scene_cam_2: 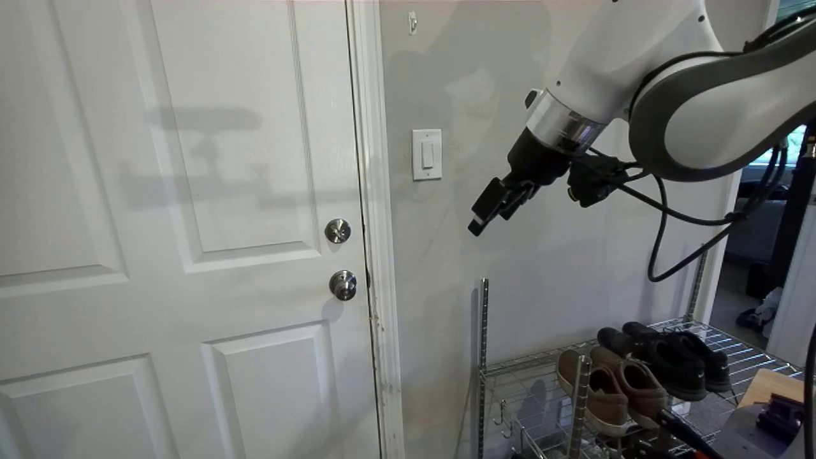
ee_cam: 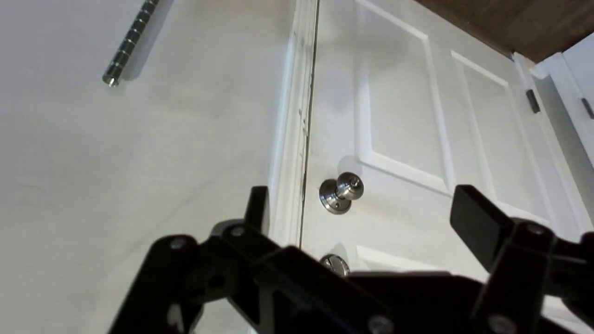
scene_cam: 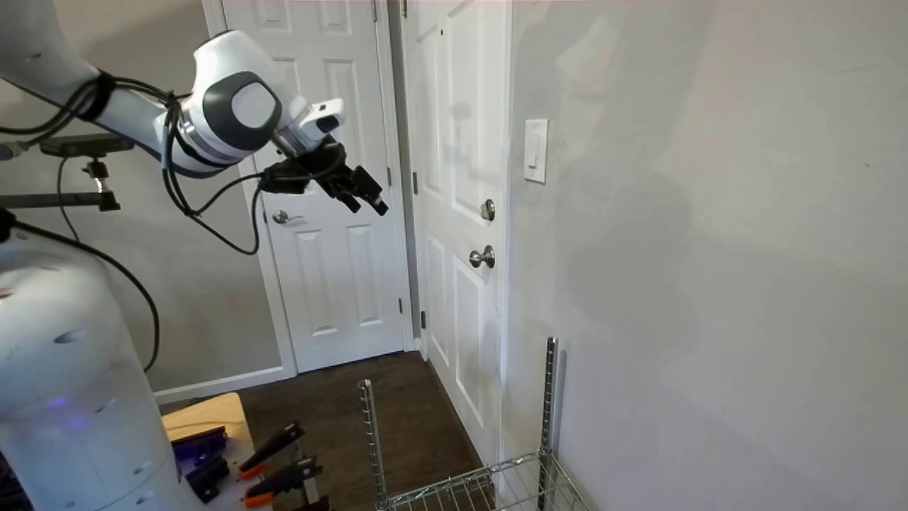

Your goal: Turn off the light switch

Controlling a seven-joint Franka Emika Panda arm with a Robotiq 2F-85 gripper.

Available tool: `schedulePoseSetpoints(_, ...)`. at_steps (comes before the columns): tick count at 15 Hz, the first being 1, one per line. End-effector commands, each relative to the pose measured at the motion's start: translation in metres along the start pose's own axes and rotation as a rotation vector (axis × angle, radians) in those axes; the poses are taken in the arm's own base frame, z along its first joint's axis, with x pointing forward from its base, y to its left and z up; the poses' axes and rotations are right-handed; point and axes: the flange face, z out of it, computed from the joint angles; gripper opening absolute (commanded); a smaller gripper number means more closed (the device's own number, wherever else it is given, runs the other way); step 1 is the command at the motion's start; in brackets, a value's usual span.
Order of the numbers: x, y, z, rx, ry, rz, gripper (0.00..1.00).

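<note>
Both exterior views show the light switch [scene_cam_2: 427, 154], long axis vertical, on the wall [scene_cam_2: 428, 268] beside the door [scene_cam_2: 191, 280], well apart from and higher in frame than the empty, wide-parted gripper [scene_cam: 368, 206].

Open air: gripper [ee_cam: 364, 206] to switch [scene_cam_2: 427, 155], in both exterior views | Wide gap: between fingers [ee_cam: 475, 227] | Switch face: uncovered | Jutting from door [scene_cam_2: 255, 293]: knob [scene_cam_2: 343, 285] and lock [scene_cam_2: 338, 231], lower than switch | Rising below switch height: rack posts [scene_cam: 549, 404], one just beside wall [scene_cam: 709, 284] | Hanging under arm [scene_cam: 237, 71]: cables [scene_cam: 169, 169]
</note>
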Motion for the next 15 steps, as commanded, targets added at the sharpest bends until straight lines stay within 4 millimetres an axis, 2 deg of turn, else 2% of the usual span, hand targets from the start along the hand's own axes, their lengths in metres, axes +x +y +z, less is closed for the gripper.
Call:
schedulePoseSetpoints(1,0.011,0.000,-0.005,-0.021,0.109,0.000,1.00)
schedulePoseSetpoints(9,0.025,0.016,-0.003,-0.044,0.277,0.220,1.00)
schedulePoseSetpoints(15,0.027,0.014,0.001,-0.076,0.361,0.241,1.00)
